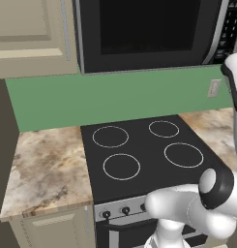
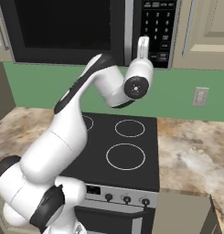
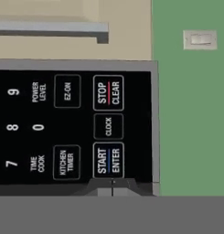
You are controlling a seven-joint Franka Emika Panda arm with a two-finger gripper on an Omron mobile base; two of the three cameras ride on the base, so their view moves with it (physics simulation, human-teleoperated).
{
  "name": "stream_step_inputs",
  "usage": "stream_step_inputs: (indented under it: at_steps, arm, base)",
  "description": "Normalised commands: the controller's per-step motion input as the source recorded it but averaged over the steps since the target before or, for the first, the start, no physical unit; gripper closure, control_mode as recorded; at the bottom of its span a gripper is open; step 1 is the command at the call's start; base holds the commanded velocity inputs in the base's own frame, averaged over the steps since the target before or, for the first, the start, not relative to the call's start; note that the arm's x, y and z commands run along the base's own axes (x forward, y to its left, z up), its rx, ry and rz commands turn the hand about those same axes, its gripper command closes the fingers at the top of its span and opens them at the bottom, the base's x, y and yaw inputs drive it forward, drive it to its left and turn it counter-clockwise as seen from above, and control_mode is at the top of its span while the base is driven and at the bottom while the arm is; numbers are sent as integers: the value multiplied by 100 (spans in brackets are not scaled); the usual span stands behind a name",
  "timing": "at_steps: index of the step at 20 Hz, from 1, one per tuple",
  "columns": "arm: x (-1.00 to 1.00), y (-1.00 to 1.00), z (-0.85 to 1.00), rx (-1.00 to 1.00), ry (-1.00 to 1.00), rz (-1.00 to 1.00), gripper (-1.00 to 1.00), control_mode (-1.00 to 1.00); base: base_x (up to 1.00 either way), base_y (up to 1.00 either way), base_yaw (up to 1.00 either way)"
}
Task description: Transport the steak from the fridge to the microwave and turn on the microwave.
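Black glass fronts the microwave [image 2: 72, 29] you are working at; its door is closed above the stove [image 2: 125, 151]. Your gripper [image 3: 112, 188] has its fingers pressed together with nothing between them, the tips right at the START/ENTER button [image 3: 108, 160] on the keypad [image 2: 160, 27], at the microwave's right end. From the right base view you see the arm raised to that panel. Right of it, a wall switch [image 2: 200, 96] sits on the green backsplash [image 1: 115, 99].

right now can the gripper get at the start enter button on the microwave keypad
Probably yes. The shut gripper sits right at the START ENTER button on the microwave keypad, and nothing lies between them. Contact itself can't be told.
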Motion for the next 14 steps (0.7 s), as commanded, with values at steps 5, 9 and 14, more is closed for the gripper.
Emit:
stream_step_inputs:
  at_steps: [5,9,14]
  arm:
    - [21,0,0,2,0,0,100,-100]
    - [22,0,0,2,0,0,100,-100]
    - [19,0,0,3,0,0,100,-100]
  base:
    - [0,0,0]
    - [0,0,0]
    - [0,0,0]
